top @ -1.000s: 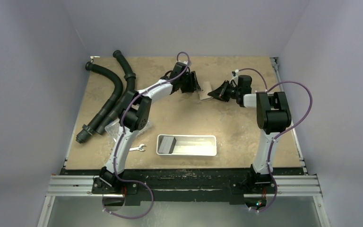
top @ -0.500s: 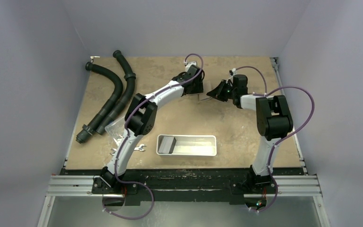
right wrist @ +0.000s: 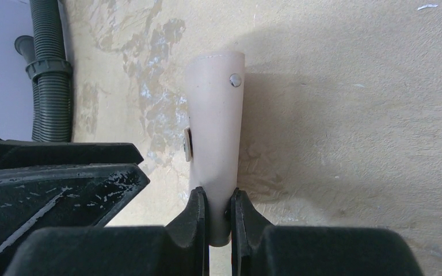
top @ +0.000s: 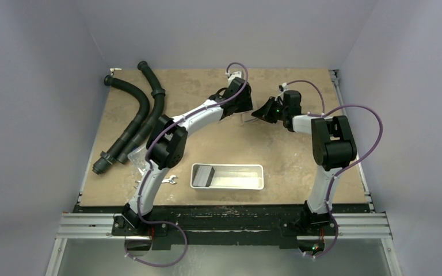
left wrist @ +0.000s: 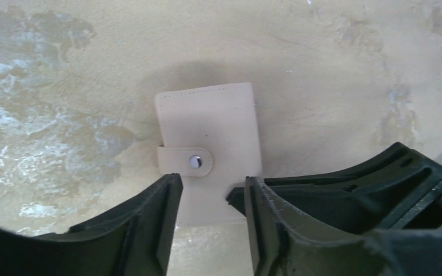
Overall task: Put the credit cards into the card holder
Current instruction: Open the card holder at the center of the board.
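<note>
Card holder [left wrist: 208, 123]: beige, closed, snap-tabbed.

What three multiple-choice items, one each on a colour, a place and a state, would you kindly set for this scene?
1. What colour is the card holder outside?
A. Red
B. Beige
C. Black

2. Where does the dark card lie?
A. In the left end of the white tray
B. Inside the card holder
C. On the floor

3. What state is the right gripper in?
A. Open
B. Shut on the dark card
C. Shut on the card holder

Answers:
1 B: the left wrist view shows it beige.
2 A: the top view shows it in the tray.
3 C: the right wrist view shows it pinching the holder's edge.
</note>
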Controlling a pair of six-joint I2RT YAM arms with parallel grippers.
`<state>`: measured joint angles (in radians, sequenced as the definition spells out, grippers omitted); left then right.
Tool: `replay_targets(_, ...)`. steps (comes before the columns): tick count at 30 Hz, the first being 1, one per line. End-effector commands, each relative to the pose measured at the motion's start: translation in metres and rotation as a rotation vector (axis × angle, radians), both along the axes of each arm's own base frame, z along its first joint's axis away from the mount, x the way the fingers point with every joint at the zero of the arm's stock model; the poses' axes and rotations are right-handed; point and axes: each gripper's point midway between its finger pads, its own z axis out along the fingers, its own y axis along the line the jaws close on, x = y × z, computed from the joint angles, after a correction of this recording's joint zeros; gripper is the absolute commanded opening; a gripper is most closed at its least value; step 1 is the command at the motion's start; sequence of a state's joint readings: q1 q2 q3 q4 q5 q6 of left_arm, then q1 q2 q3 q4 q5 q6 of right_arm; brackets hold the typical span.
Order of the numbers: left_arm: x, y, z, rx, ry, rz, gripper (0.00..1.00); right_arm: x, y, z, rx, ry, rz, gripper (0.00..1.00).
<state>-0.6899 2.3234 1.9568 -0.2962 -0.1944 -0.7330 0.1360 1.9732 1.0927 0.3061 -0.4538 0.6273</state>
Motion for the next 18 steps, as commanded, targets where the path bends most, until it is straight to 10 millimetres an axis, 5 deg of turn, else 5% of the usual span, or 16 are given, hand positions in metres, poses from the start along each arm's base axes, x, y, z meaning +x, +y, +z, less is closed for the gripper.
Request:
replay_targets(1,0.006,-0.014,0.030,-0.078,-0.040,-0.010,0.45,0.006,-0.001,0.012,-0.046,-0.053,-0.006,0.00)
replay_targets(18,0.009,-0.005,-0.033,0.039,0.048,0.008,0.32,0.004,0.002,0.014,-0.032,-0.057,0.017,0.00)
